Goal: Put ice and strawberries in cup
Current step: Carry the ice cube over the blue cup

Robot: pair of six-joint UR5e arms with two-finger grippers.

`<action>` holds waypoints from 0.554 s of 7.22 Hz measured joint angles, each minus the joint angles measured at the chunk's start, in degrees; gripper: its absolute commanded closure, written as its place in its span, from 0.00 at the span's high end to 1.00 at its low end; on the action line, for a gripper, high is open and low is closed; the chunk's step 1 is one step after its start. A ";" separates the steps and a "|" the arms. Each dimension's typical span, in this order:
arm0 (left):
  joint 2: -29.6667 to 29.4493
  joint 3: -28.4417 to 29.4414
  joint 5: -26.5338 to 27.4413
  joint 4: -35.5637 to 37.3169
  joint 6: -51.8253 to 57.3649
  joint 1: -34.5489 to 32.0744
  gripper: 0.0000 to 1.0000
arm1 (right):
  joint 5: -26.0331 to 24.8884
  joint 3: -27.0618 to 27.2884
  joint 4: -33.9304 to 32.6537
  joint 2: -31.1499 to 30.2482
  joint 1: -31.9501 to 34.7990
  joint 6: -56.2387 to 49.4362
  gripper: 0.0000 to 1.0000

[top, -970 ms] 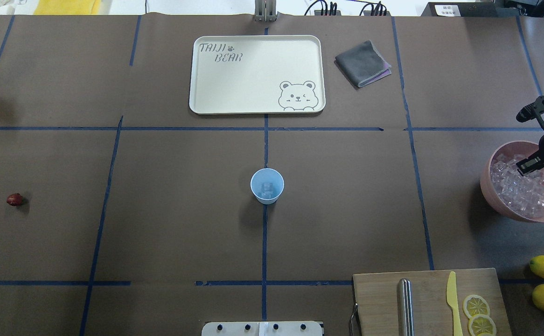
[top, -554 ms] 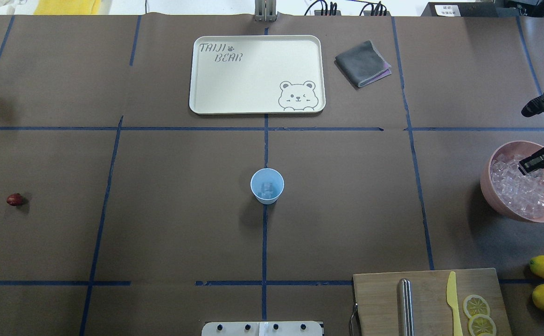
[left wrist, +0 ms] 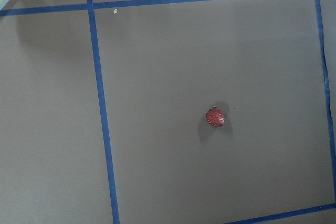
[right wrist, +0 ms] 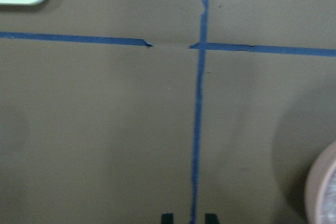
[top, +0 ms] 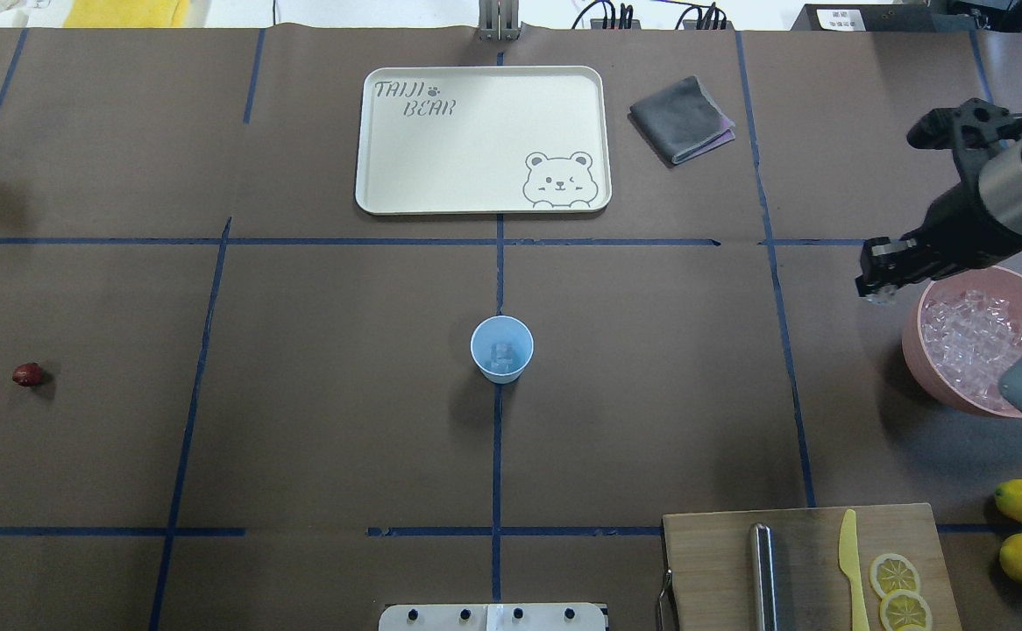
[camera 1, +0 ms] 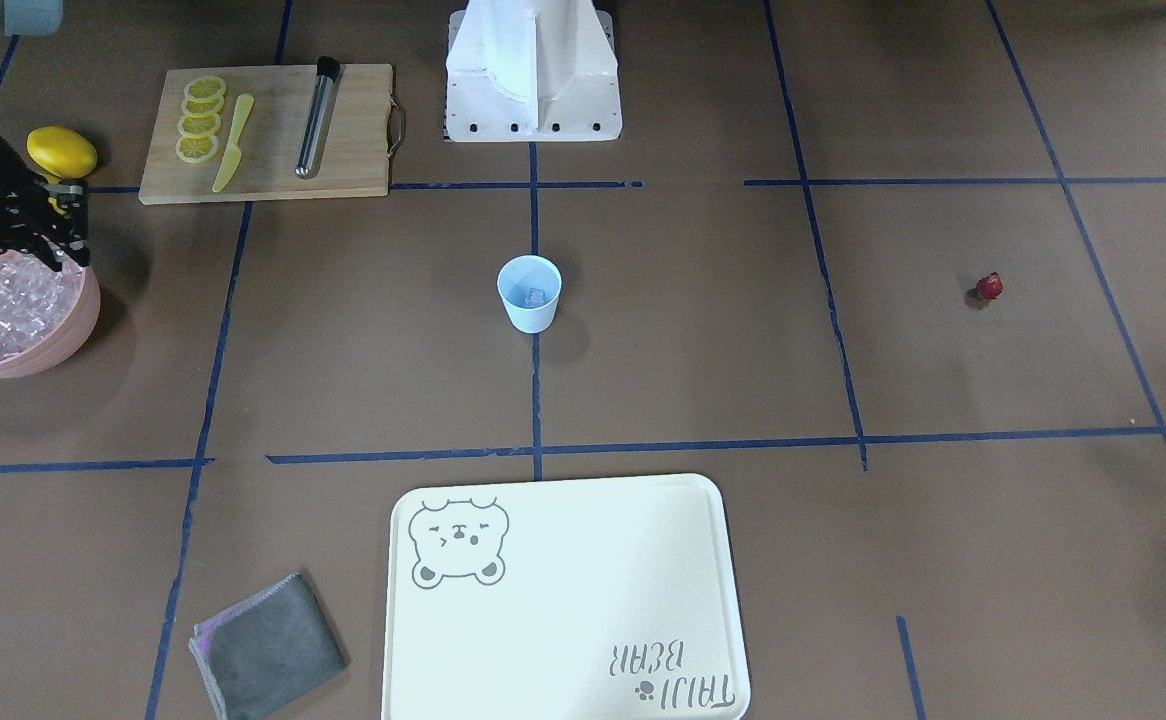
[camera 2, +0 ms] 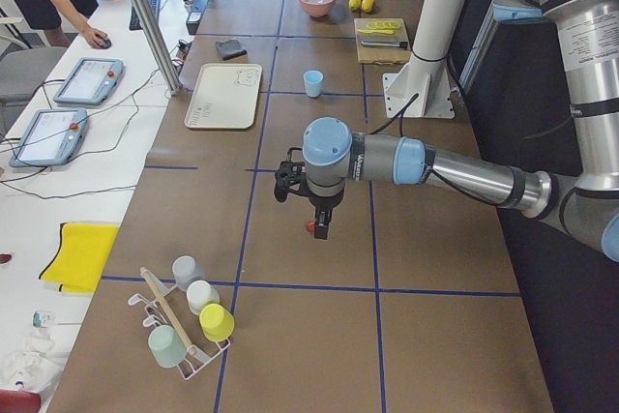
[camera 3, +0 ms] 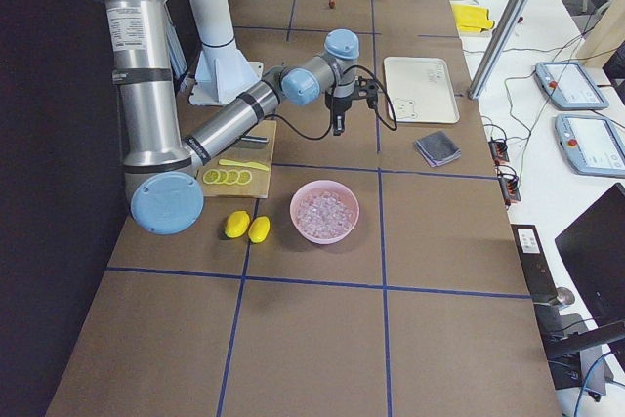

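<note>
Right gripper [top: 875,282] hangs just off the pink bowl [top: 914,346] at its ten o'clock. I cannot tell if it grips ice [top: 971,337]. The cup [top: 501,349] is at table centre with a cube inside. The strawberry [top: 28,375] lies far out at the cup's nine o'clock, and I can't read the left gripper [camera 2: 319,227] high above it.

Long table under brown paper covering [top: 301,438], blue tape grid [top: 496,456]; adjoining white bench [camera 2: 87,171]; slanted grey metal post [camera 2: 145,16].

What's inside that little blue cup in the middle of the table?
The cup holds clear ice at its bottom; how many pieces is unclear. The strawberry lies outside, far from it.
</note>
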 measured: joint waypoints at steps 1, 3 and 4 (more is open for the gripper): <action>0.02 0.00 0.00 0.00 0.00 0.00 1.00 | -1.09 -0.21 -0.08 5.21 -4.17 12.07 0.00; 0.03 0.03 0.00 0.00 0.00 0.00 1.00 | -7.11 -2.61 0.27 13.99 -11.61 34.75 0.00; 0.03 0.05 0.00 0.00 0.02 0.00 1.00 | -10.62 -4.39 0.48 17.24 -14.99 44.23 0.00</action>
